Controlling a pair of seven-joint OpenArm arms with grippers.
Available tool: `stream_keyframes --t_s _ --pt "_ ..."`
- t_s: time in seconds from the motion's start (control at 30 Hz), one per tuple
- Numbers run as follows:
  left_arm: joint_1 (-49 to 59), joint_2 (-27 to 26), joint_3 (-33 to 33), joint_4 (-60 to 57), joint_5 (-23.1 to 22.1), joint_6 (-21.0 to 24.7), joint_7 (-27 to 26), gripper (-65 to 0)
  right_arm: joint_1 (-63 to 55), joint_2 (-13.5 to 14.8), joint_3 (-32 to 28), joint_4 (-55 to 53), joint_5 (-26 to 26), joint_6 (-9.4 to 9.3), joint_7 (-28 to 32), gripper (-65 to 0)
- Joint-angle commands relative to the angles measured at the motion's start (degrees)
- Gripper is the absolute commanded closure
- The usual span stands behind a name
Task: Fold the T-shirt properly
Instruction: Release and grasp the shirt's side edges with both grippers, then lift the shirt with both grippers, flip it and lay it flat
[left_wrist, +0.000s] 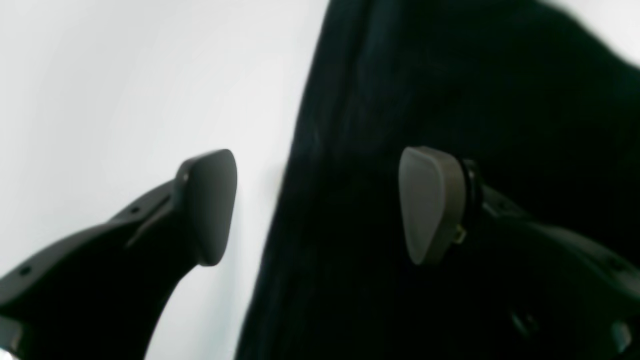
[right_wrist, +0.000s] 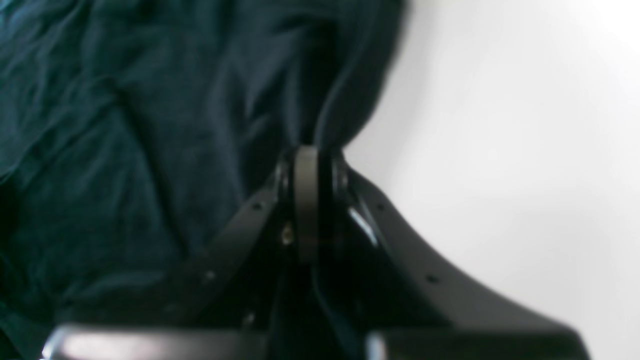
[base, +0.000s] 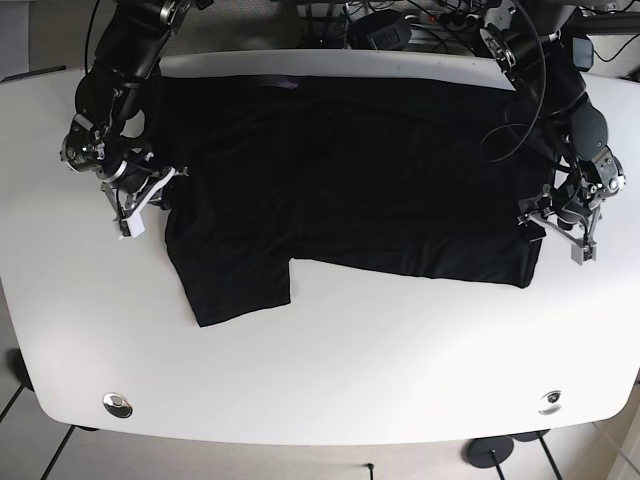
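Note:
A black T-shirt (base: 350, 170) lies spread flat on the white table (base: 350, 350), with one sleeve pointing to the front left. My right gripper (base: 160, 195) is at the shirt's left edge. In the right wrist view it (right_wrist: 307, 155) is shut on a pinched fold of the dark fabric (right_wrist: 125, 125). My left gripper (base: 540, 222) is at the shirt's right edge. In the left wrist view it (left_wrist: 320, 205) is open, with one fingertip (left_wrist: 210, 205) over bare table and the other (left_wrist: 430, 205) over the shirt (left_wrist: 450, 75), so it straddles the cloth's edge.
Cables and equipment (base: 400, 25) lie behind the table's back edge. Two round metal fittings (base: 117, 404) (base: 549, 401) sit near the front corners. Bare white table runs along the front, below the shirt.

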Motion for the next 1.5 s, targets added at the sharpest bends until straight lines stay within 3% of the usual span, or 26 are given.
stream_keyframes --t_s 0.03,0.1,0.23,0.33,0.43,0.5,0.6,0.83,0.97,1.13,1.37,1.5 --pt "-0.9 -1.02 -0.05 -1.34 -0.42 -0.15 -0.62 -47.8 -0.41 -0.17 -0.2 -0.31 -3.1 -0.34 -4.12 -1.9" --pt "-2.13 -1.11 -0.05 -3.89 -0.42 -1.38 -0.62 -47.6 -0.32 -0.17 -0.2 -0.31 -3.1 -0.34 -4.12 -1.9" --pt "-2.57 -1.11 0.04 -8.11 -0.07 -14.04 1.31 -43.6 -0.06 -0.26 -0.2 -0.31 -3.1 -0.34 -4.12 -1.9" --pt "-2.22 -1.11 3.47 -7.85 -0.33 -15.14 5.71 -26.4 0.03 -0.26 -0.2 -0.31 -3.1 -0.34 -3.5 -1.9" --pt "-1.96 -1.19 4.96 -8.11 -0.07 -15.14 4.21 -6.5 -0.15 -0.26 -0.2 1.36 -3.1 -0.34 -3.15 -1.9" --pt "-1.08 -1.19 4.96 -7.5 -0.15 -15.14 2.72 0.0 -0.32 -0.26 -0.37 2.23 -3.1 -0.34 -2.27 -1.7" --pt "0.77 -1.11 2.85 0.33 -0.24 -15.14 3.16 0.0 -0.41 -0.26 -0.37 4.08 -3.1 -0.34 -2.01 -1.6" --pt "2.35 -0.67 2.06 23.89 -0.33 -15.14 11.33 0.0 0.38 0.18 -2.31 15.6 -3.54 -0.34 -2.45 -1.6" --pt "-2.22 0.04 5.75 31.18 -0.24 -15.14 11.68 0.0 7.5 3.0 -4.16 16.21 -3.62 -0.34 -5.26 -1.6" --pt "-14.97 0.04 9.18 30.92 0.02 -15.14 12.56 0.0 22.62 6.51 -4.33 15.77 -3.71 -0.34 -10.27 -1.6" --pt "-39.32 -1.28 12.43 14.75 0.02 -15.14 12.48 0.0 47.68 11.96 -10.84 4.43 -3.71 -0.34 -13.18 -1.6" --pt "-49.6 -3.13 12.43 8.59 -0.15 -15.14 10.01 0.0 59.46 12.75 -12.33 2.5 -3.8 -0.34 -15.11 -1.6"
